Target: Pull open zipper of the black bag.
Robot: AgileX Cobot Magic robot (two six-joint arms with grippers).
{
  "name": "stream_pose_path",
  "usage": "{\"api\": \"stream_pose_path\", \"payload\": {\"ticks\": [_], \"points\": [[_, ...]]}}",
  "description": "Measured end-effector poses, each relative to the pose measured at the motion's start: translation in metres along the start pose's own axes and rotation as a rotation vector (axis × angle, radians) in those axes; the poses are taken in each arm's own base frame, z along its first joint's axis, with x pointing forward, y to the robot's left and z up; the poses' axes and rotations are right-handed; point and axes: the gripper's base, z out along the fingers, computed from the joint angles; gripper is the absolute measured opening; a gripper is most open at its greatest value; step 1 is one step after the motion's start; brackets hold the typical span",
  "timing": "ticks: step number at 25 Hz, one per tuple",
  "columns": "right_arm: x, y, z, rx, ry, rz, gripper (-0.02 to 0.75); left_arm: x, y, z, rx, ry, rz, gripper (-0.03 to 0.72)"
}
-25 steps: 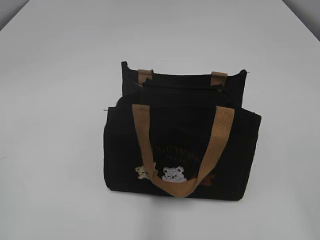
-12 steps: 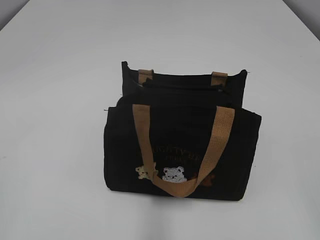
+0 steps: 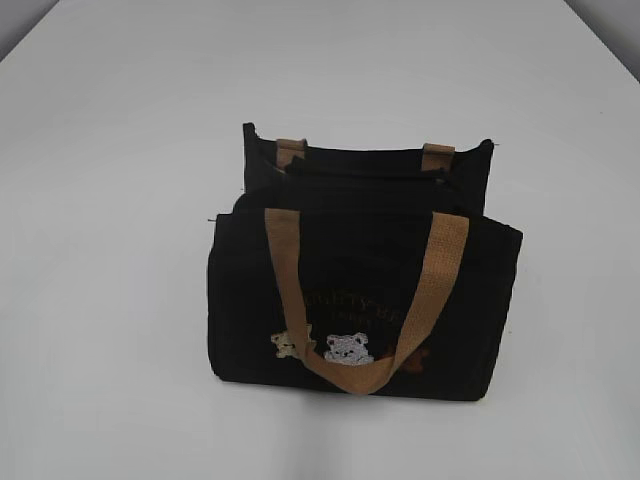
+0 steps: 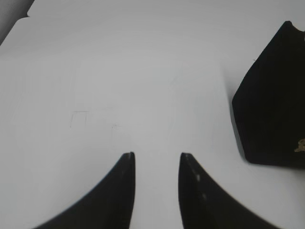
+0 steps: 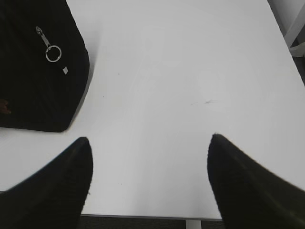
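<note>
The black bag (image 3: 360, 300) stands upright in the middle of the white table (image 3: 120, 200), bears and a tan handle (image 3: 425, 295) on its front. Its zipper (image 3: 372, 176) runs as a dark line along the top between the two sides. Neither gripper shows in the exterior view. In the left wrist view, my left gripper (image 4: 157, 155) is open by a narrow gap over bare table, with the bag's end (image 4: 274, 105) to its right. My right gripper (image 5: 150, 138) is wide open and empty; the bag's other end (image 5: 28, 90), with the silver zipper pull and ring (image 5: 51, 50), lies up to its left.
The table's near edge (image 5: 143, 217) runs just under the right gripper, with a white support (image 5: 193, 223) below it. A white frame and dark floor (image 5: 296, 28) show beyond the table's right edge. Bare white tabletop surrounds the bag on all sides.
</note>
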Motion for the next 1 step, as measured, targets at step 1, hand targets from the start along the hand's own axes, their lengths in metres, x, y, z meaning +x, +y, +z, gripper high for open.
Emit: {"api": "stream_pose_path", "payload": {"ticks": [1], "points": [[0.0, 0.0001, 0.0, -0.001, 0.0, 0.0, 0.578, 0.0, 0.0, 0.0, 0.0, 0.0, 0.0, 0.237]]}}
